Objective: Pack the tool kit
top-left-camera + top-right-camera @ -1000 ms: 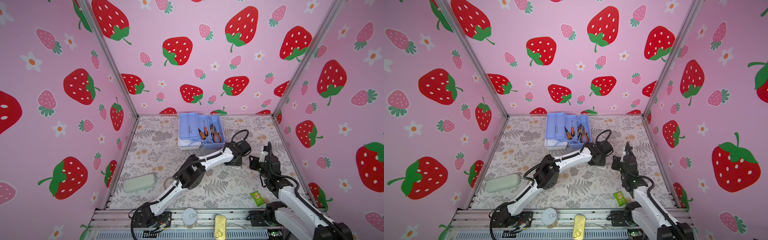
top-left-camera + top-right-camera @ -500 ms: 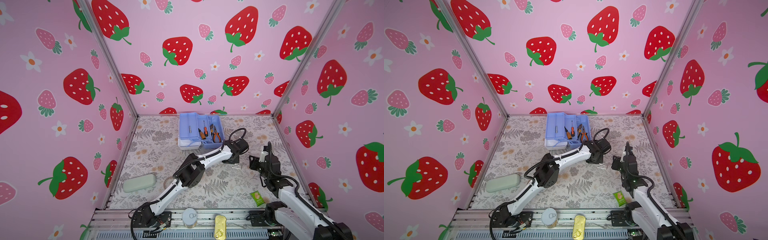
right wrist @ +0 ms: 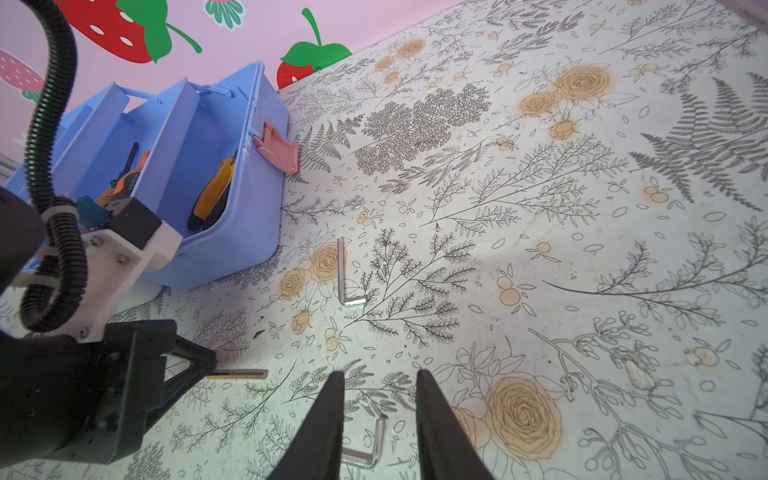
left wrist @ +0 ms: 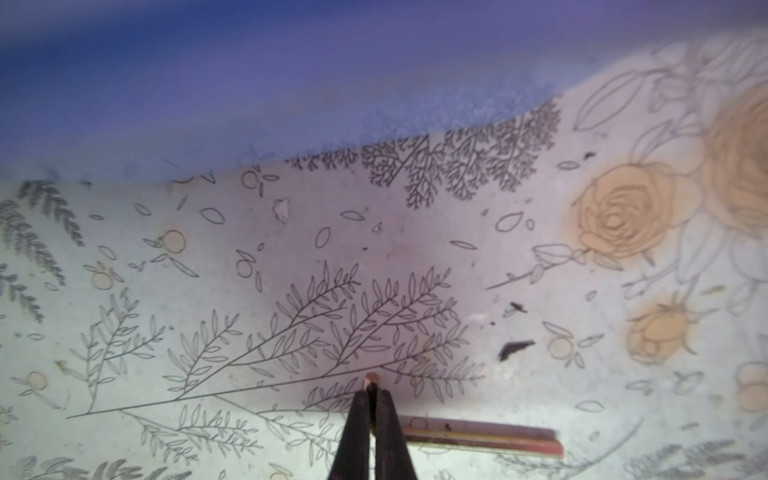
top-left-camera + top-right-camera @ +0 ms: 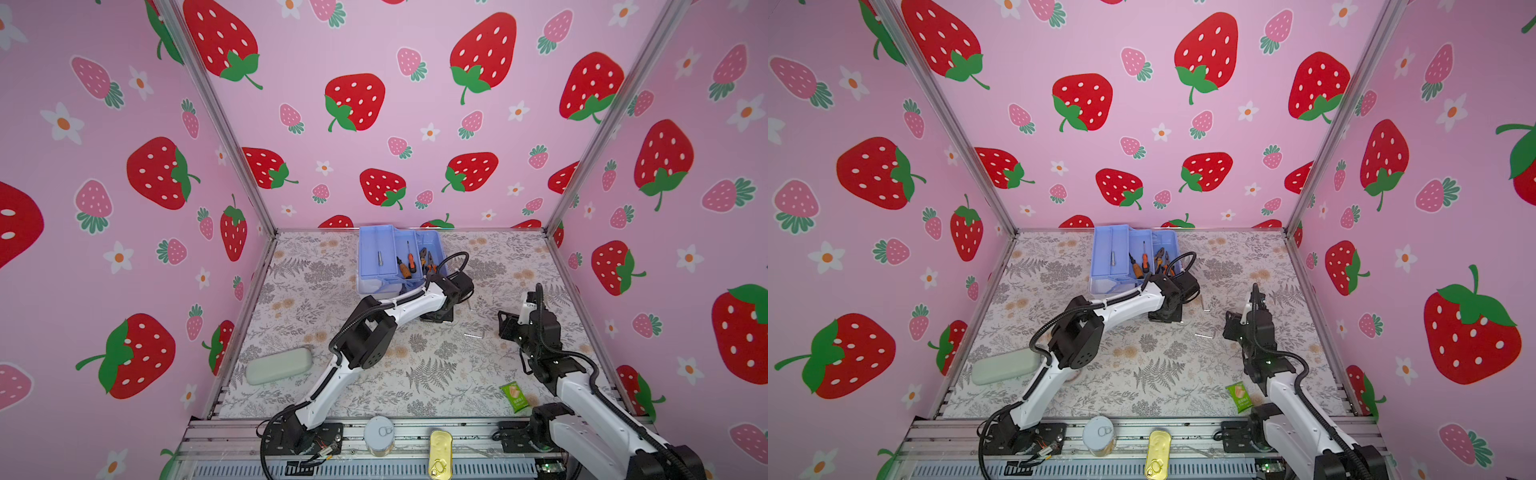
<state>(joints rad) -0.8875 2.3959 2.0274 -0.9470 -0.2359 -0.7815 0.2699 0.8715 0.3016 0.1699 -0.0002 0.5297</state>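
3 hex keys (image 3: 340, 270) on mat (image 3: 582, 291); L gripper (image 4: 371, 392) clamped on 1 hex key (image 4: 478, 434); R gripper (image 3: 380, 374) apart.

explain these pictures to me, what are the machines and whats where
These are two robot arms fixed at a table's front edge, each ending in a two-finger gripper. Two pictures look down from overhead; two come from cameras on the arms' wrists. At the back stands an open blue tool case holding orange-handled pliers and screwdrivers. The left gripper is shut on an L-shaped hex key down at the floral table. The right gripper is open, close to a second hex key; a third hex key lies nearer the case. Near the front: a pale green case, a round tin, a gold tin, a green packet.
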